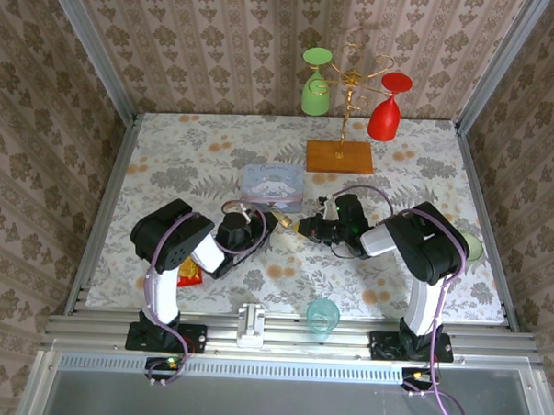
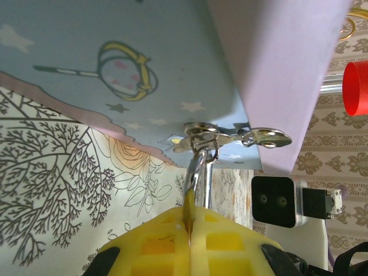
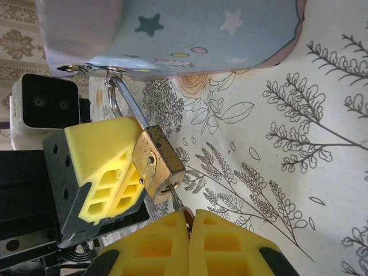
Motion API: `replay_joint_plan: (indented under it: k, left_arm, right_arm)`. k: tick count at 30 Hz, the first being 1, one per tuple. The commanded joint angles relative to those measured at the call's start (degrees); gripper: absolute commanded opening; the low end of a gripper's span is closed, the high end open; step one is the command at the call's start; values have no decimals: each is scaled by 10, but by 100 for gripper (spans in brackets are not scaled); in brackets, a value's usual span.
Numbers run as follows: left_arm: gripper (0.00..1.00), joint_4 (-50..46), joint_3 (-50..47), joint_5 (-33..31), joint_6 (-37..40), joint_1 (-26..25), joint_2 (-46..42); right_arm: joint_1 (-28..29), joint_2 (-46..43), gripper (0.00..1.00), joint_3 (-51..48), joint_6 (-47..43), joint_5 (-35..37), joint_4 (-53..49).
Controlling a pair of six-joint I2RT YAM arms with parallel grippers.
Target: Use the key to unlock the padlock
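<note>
The small brass padlock hangs by its silvery shackle from the hasp of the pale blue tin. My left gripper is shut on a leg of the padlock's shackle, which runs in between the yellow pads. The key sits with its blade in the keyhole at the padlock's bottom. My right gripper is shut on the key's head. In the top view the left gripper and right gripper meet tip to tip in front of the tin, with the padlock between them.
A gold glass rack on an orange base stands behind the tin, with a green glass and a red glass hanging. A teal cup sits at the near edge. An orange-red packet lies by the left arm.
</note>
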Motion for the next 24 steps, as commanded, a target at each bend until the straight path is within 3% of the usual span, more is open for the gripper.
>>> replay_joint_plan:
  k: [1,17,21,24]
  left_arm:
    - [0,-7,-4,39,8,-16,14]
    - [0,-11,-9,34,23,-21,15]
    - [3,-9,-17,28,25,-18,8]
    - [11,-11,-22,23,35,-16,-3]
  right_arm:
    - [6,-15,0,18,-7,18,32]
    - [30,-22,0,71,-58,44,-53]
    - [36,-35,0,59,-57,62,-54]
    - [36,-50,0,32,-63,78,-69]
